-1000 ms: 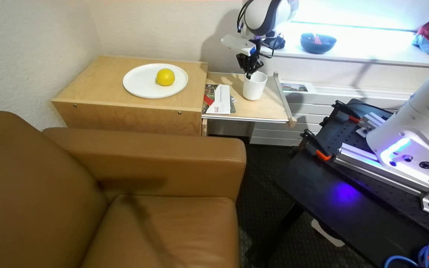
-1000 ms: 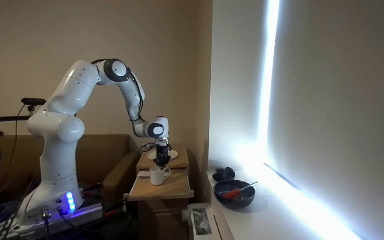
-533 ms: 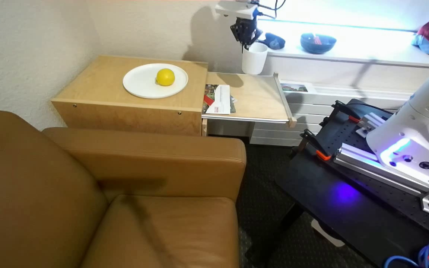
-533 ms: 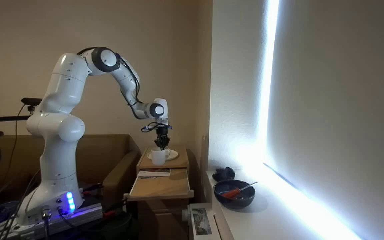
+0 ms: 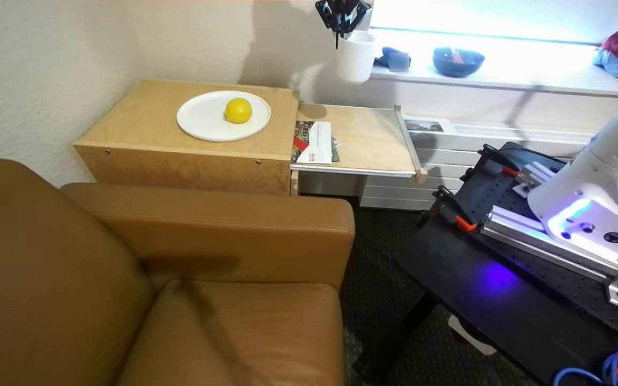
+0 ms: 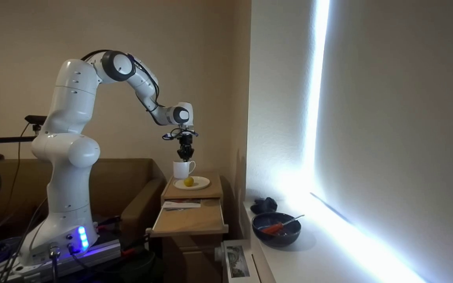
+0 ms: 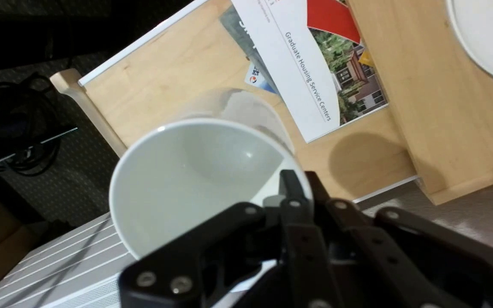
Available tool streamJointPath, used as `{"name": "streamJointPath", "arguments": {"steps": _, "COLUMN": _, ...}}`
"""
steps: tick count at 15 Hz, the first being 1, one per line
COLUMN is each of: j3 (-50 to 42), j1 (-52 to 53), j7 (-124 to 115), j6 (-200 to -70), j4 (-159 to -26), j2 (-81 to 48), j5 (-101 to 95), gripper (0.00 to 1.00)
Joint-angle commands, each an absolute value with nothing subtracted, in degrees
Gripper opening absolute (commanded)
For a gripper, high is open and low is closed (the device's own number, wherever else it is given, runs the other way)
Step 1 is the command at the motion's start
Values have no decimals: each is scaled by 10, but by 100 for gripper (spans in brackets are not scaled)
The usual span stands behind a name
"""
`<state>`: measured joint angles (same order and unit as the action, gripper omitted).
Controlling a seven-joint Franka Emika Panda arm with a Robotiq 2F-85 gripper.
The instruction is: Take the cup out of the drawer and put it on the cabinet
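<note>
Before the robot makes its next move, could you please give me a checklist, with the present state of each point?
1. Gripper holds the cup: ok, pinching its rim.
2. Grip firm: cannot tell, force is not visible.
3. Cup roughly upright: ok in both exterior views.
4. Cup out of the drawer: ok, hanging in the air.
5. Cup over the cabinet: not ok, the wrist view shows the cabinet off to one side.
6. Cabinet top free of other things: not ok, a plate with a yellow fruit stands there.
</note>
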<state>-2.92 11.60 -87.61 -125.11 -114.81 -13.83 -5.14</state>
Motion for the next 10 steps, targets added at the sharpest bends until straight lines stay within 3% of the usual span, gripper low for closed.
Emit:
{"name": "streamJointPath", "arguments": {"steps": 1, "j3": -17, "j1": 105, "j7": -885, "j6": -1245, "j4": -1143, "j2": -151, "j5": -59, "gripper": 1}}
{"name": "streamJointPath", "arguments": {"steps": 10, "j3": -29, "j1": 131, "j7": -1127, "j6": -1337, "j4": -917, "j2": -386, "j5": -5, "gripper": 1}}
